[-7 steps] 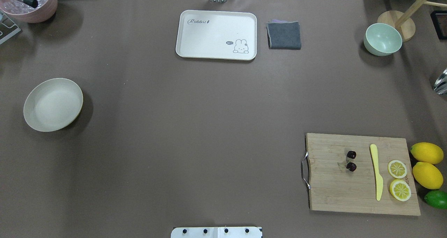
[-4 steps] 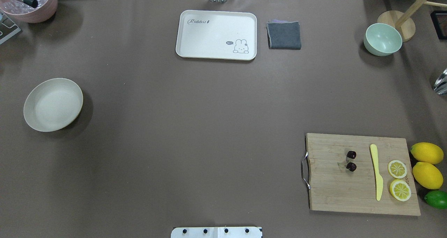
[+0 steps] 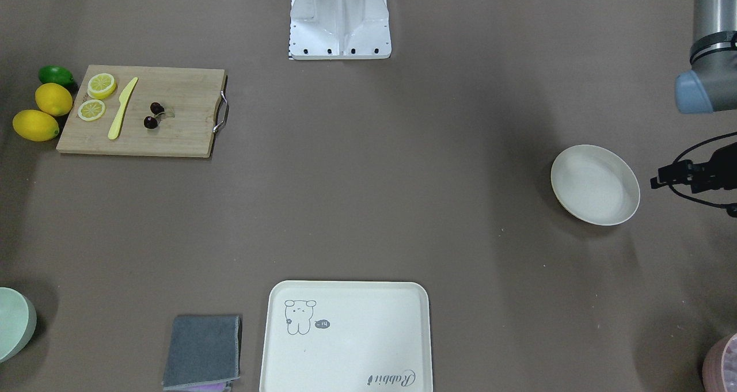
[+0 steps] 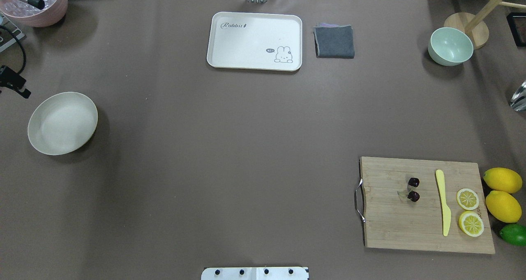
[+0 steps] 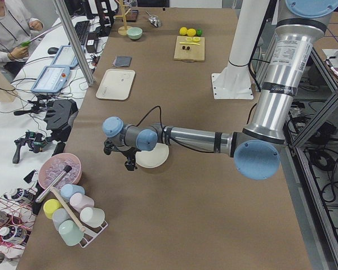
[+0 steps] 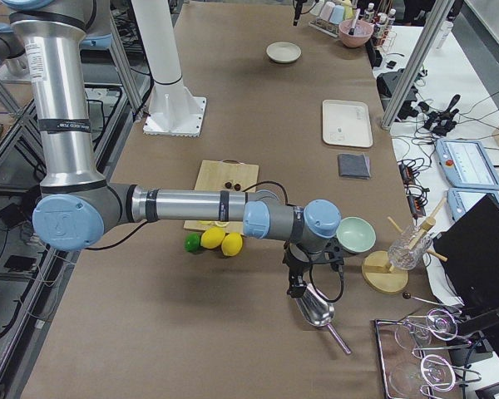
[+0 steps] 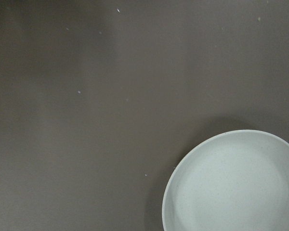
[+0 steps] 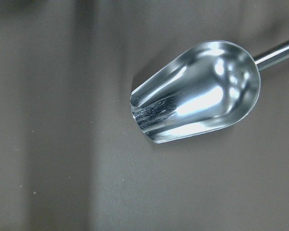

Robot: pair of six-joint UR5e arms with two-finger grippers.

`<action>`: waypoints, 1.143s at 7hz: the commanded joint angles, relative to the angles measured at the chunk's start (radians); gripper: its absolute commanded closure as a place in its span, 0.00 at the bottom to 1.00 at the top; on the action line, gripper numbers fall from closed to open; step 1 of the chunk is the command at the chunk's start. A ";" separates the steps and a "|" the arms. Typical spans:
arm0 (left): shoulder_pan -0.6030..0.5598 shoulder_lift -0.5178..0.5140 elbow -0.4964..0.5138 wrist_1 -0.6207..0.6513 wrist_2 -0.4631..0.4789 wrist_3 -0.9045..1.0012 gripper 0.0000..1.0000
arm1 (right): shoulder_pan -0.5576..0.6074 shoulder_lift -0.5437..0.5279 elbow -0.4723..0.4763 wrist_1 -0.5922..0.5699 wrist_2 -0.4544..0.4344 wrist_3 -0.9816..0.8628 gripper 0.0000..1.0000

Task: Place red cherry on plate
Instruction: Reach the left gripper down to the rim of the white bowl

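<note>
Left hand (image 5: 128, 163) hangs just beside the round cream-white plate (image 4: 61, 123). It is small and dark from the side and cut off at the frame edge elsewhere, but its fingers are spread. Same story for the right hand (image 6: 298, 287): caught only in the right side view, above a shiny metal scoop (image 8: 197, 91), fingers spread.

Now the pair of dark red cherries on pale stems (image 4: 414, 196). It lies on the wooden cutting board (image 4: 390, 226), near right on the brown tabletop (image 4: 230, 148), well apart from the plate at far left.

Count along:
- one yellow knife (image 4: 443, 202)
- two lemon halves (image 4: 467, 199)
- two whole lemons (image 4: 502, 180)
- one lime (image 4: 513, 234)

The right wrist view shows the scoop's bowl whole; overhead clips it at the right edge.
</note>
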 commanded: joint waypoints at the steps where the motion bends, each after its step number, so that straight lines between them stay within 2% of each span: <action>1: 0.042 0.003 0.088 -0.135 0.003 -0.046 0.02 | -0.004 0.000 -0.001 0.000 0.001 0.000 0.00; 2: 0.054 0.003 0.088 -0.137 0.003 -0.062 0.06 | -0.004 0.000 -0.002 0.001 0.001 0.000 0.00; 5: 0.062 0.001 0.087 -0.144 0.011 -0.096 0.33 | -0.012 0.001 -0.007 0.004 0.001 0.000 0.00; 8: 0.079 0.013 0.087 -0.157 0.017 -0.097 0.37 | -0.015 0.005 -0.007 0.004 -0.001 0.000 0.00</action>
